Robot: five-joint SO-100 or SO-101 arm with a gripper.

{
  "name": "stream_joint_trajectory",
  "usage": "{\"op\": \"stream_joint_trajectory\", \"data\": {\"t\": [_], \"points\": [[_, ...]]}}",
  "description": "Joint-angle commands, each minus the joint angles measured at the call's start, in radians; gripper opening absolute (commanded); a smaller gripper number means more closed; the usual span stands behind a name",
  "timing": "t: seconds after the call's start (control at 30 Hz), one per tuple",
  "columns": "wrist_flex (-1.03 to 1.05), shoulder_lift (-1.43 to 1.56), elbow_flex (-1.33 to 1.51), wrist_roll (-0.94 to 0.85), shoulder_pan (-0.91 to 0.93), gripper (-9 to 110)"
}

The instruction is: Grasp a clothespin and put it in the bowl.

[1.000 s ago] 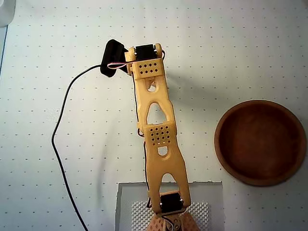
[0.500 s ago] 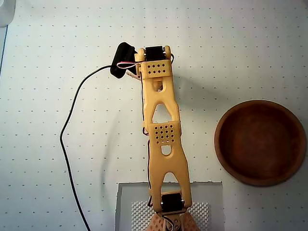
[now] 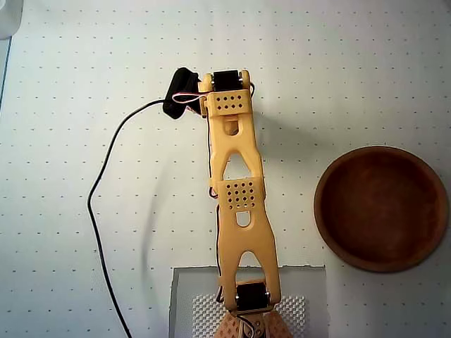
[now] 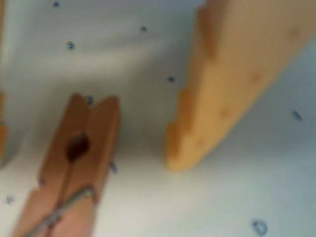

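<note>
No readable text, label, brand or number appeared in either view. The white table carried only a regular grid of small dark dots from edge to edge, and the blurred marks in the wrist view were those same dots, not letters.

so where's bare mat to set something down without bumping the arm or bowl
In the overhead view, the mat is bare above the bowl, and again left of the black cable. The strip between arm and bowl is narrower. It is crowded under the gripper, where the wrist view shows the clothespin lying.
</note>
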Motion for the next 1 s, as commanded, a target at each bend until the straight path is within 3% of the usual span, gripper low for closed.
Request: {"op": "stream_joint_trajectory", "data": {"t": [0.0, 0.1, 0.6, 0.97], "points": [[0.008, 0.029, -0.041, 0.005, 0.009, 5], [0.008, 0.029, -0.044, 0.008, 0.009, -5], [0.009, 0.169, -0.031, -0.011, -0.002, -3], [0.008, 0.554, -0.028, -0.213, -0.003, -3]]}}
